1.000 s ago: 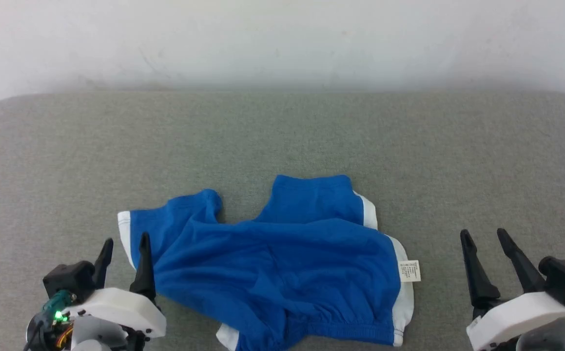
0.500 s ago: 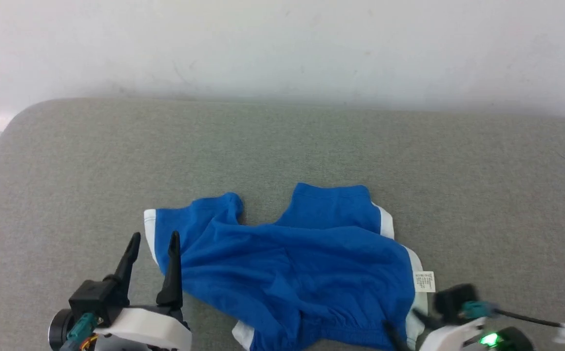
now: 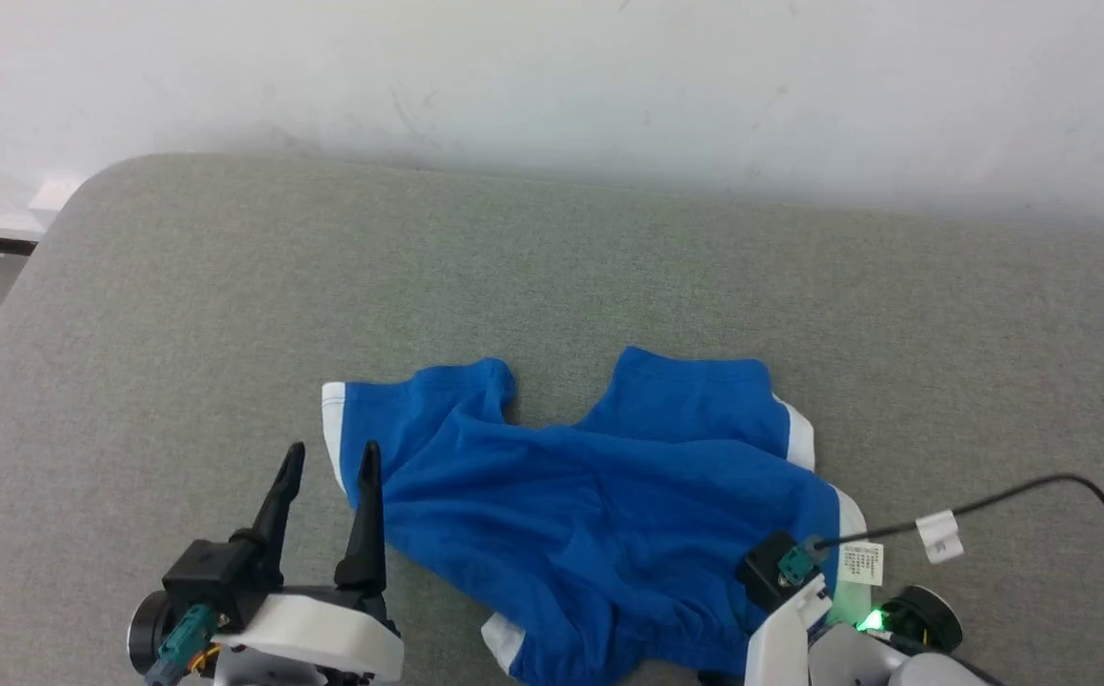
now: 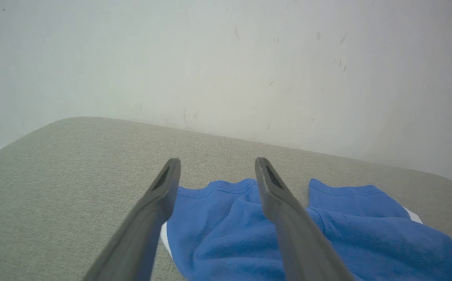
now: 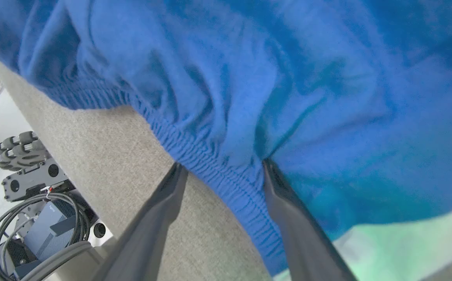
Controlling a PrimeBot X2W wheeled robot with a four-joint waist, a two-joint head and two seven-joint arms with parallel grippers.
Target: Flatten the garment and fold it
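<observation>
Garment [image 3: 599, 534] near edge cut off at head view's bottom; tag [image 3: 861, 562] print illegible.

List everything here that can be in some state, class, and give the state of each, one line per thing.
shorts: unfolded, rumpled, lying on the grey pad, left leg bunched.
left gripper: open, empty, by the shorts' left leg.
right gripper: open, fingers either side of the elastic waistband, not clamped.
tag: sticking out flat at the right side.
</observation>
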